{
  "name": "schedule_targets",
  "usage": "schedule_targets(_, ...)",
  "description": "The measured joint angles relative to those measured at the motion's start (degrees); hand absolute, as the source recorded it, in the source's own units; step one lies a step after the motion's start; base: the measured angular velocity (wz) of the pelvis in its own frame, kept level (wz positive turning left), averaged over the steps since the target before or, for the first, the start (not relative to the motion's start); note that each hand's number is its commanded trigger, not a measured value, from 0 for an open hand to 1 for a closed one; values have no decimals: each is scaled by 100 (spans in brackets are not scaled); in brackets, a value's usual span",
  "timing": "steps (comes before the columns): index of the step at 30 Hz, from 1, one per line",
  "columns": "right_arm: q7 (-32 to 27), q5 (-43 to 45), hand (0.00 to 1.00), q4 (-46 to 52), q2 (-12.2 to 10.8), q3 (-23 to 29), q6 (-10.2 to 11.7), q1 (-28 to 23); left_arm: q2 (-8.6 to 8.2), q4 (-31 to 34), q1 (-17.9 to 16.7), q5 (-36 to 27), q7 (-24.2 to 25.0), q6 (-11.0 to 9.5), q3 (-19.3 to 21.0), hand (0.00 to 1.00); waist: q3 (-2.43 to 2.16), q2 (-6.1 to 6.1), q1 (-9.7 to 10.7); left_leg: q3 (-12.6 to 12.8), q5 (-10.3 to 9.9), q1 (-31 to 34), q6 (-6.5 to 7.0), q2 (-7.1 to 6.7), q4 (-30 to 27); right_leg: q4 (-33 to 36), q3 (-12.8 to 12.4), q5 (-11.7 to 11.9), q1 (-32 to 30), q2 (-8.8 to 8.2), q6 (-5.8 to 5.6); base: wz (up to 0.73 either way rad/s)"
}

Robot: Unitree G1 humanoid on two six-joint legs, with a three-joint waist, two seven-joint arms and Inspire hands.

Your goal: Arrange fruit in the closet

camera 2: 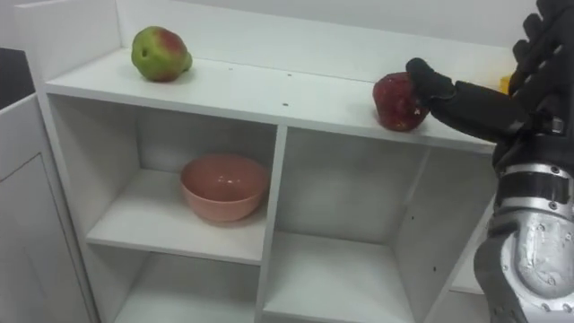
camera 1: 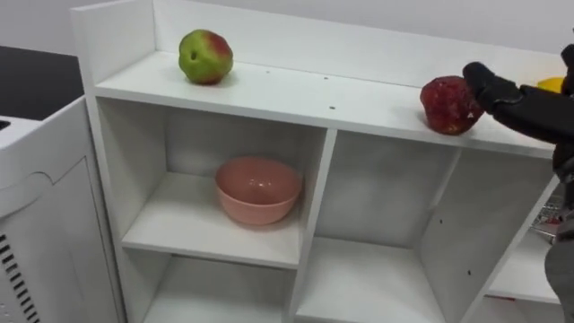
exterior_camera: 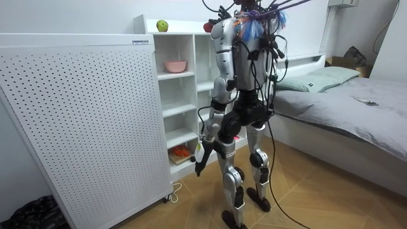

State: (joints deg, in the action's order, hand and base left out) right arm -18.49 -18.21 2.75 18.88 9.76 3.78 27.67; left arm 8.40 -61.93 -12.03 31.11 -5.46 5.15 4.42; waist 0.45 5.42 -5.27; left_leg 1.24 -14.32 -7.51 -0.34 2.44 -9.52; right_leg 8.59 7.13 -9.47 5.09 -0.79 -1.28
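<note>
Red fruit (camera 1: 448, 106) is sitting at the right of the white closet's (camera 1: 296, 94) top board. My right hand (camera 1: 511, 97) is touching its right side, but whether it is gripping I cannot tell. A green-red apple (camera 1: 205, 56) is lying at the top's left, with a pink bowl (camera 1: 257, 189) in the compartment below. My left hand (exterior_camera: 200, 156) is hanging by the hip, its state unclear.

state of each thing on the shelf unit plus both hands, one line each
green-red apple, resting on top shelf, untouched
red fruit, on top shelf, right hand touching it
pink bowl, upright, empty, in upper left compartment
right hand, against the red fruit, grip unclear
left hand, hanging at the robot's side
</note>
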Motion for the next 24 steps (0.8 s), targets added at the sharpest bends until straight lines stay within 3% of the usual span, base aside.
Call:
schedule_targets(7,464,-384,0,-257,0,-32,-48,57,-6,82,27,115,60,90,70,0,-1,1,-8,2,0,13,0,1,0,3,18,0,-5,-5,0,1)
schedule_targets(13,717,-403,0,-259,3,-184,-258,57,-8,188,26,117,69,201,117,0,-11,1,-6,7,0,12,0,-1,-4,4,5,0,-5,-6,0,0)
schedule_targets(24,984,-153,0,-289,13,-257,-406,58,3,250,30,118,95,322,149,0,-59,-12,-33,-25,1,100,-1,-4,-96,20,55,13,-9,-17,21,2)
